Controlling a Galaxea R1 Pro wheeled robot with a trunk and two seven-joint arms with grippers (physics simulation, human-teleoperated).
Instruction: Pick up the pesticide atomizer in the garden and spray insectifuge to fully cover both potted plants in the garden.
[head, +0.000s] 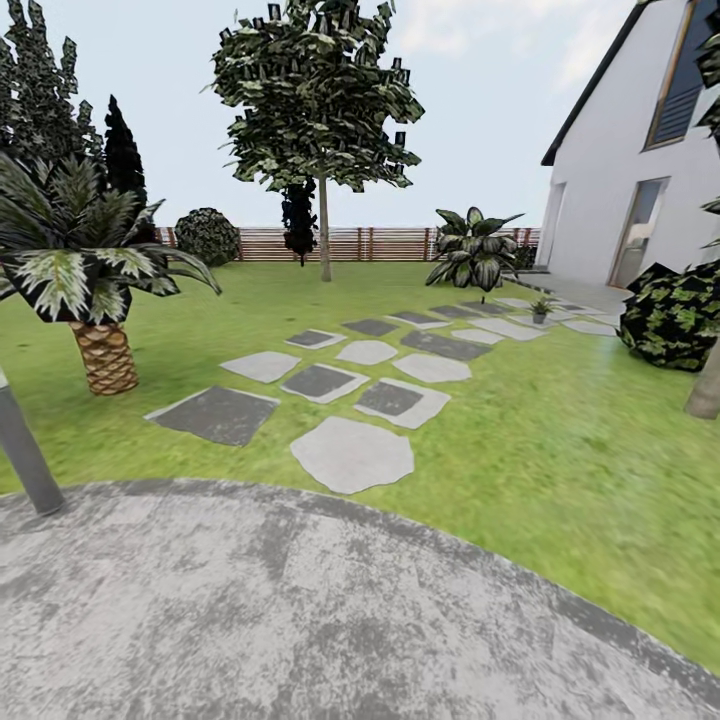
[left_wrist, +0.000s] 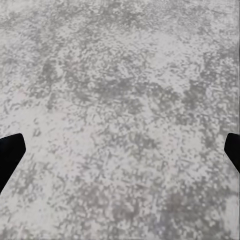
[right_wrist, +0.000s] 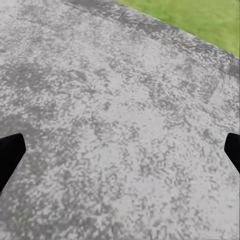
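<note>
I stand on round grey paving (head: 300, 610) at the edge of the garden lawn (head: 560, 450). One small potted plant (head: 541, 309), light-green leaves in a tiny grey pot, sits far off on the stone slabs near the house. The pesticide atomizer is out of view. In the left wrist view my left gripper (left_wrist: 120, 155) is open over bare paving, its dark fingertips (left_wrist: 10, 152) at the frame's sides. The right wrist view has my right gripper (right_wrist: 120, 155) open too, above paving near the grass edge (right_wrist: 200, 20).
A path of grey stone slabs (head: 350, 455) leads across the lawn toward the house (head: 640, 150). A palm (head: 90, 270) and a grey post (head: 25, 450) stand at the left. A striped-leaf bush (head: 475, 250), a tree (head: 322, 120), a dark shrub (head: 675, 310) and a wooden fence (head: 390, 243) lie beyond.
</note>
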